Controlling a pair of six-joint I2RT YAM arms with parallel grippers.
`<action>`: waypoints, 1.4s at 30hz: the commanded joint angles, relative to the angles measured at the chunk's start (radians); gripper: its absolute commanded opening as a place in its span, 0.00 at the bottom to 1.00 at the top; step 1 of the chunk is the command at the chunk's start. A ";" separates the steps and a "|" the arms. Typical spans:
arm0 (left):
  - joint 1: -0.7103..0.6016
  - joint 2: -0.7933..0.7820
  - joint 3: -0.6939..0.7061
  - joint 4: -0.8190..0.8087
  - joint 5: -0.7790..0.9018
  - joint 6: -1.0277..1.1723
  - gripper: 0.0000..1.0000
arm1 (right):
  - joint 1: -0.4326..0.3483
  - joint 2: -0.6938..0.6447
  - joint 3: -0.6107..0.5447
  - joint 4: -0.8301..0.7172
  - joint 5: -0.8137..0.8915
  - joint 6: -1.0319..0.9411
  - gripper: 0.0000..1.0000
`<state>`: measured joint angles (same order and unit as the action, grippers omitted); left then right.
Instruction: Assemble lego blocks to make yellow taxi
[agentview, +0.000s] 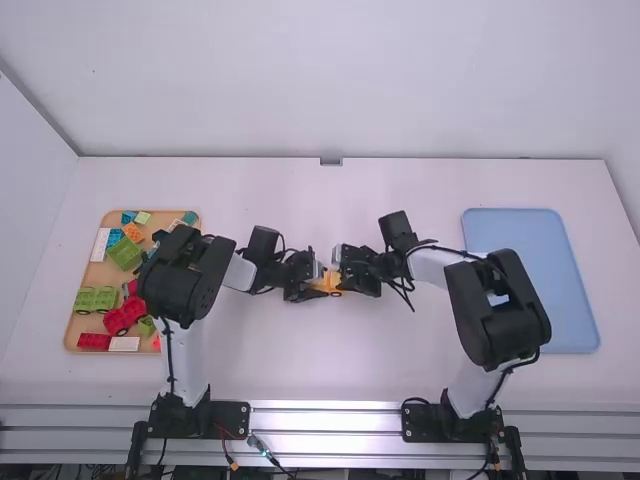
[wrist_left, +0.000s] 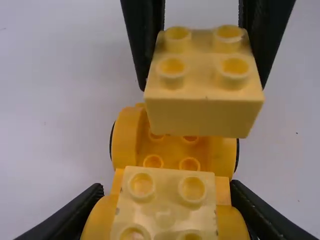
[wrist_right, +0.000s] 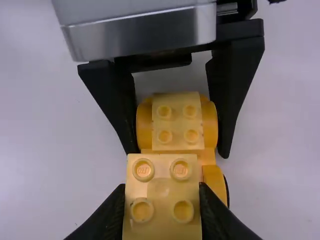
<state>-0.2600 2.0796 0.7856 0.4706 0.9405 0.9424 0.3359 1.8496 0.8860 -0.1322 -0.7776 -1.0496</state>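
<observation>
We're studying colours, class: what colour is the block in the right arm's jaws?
The block is pale yellow, clearest in the left wrist view.

Molded characters are located on the yellow block, lower centre of the right wrist view. The 2 upper studs each carry 1 short raised marking, aligned across the stud top. On the 2 lower studs, any marking is too faint to read.

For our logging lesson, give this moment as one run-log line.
left gripper: grips base, fitted block on top | right gripper: holds loose block over base's bare studs | loose block: unattached
</observation>
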 joint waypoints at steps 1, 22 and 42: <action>-0.010 0.021 0.006 -0.002 -0.014 -0.011 0.57 | -0.002 -0.011 -0.003 -0.002 0.000 -0.003 0.28; -0.037 0.021 0.001 -0.016 -0.040 -0.011 0.59 | 0.000 0.068 -0.004 0.064 0.019 -0.005 0.29; -0.038 0.021 0.001 -0.016 -0.041 -0.011 0.60 | 0.000 0.066 -0.084 0.192 0.017 0.058 0.27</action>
<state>-0.2863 2.0796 0.7864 0.4606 0.9371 0.9165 0.3283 1.9030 0.8143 0.0849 -0.7876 -1.0126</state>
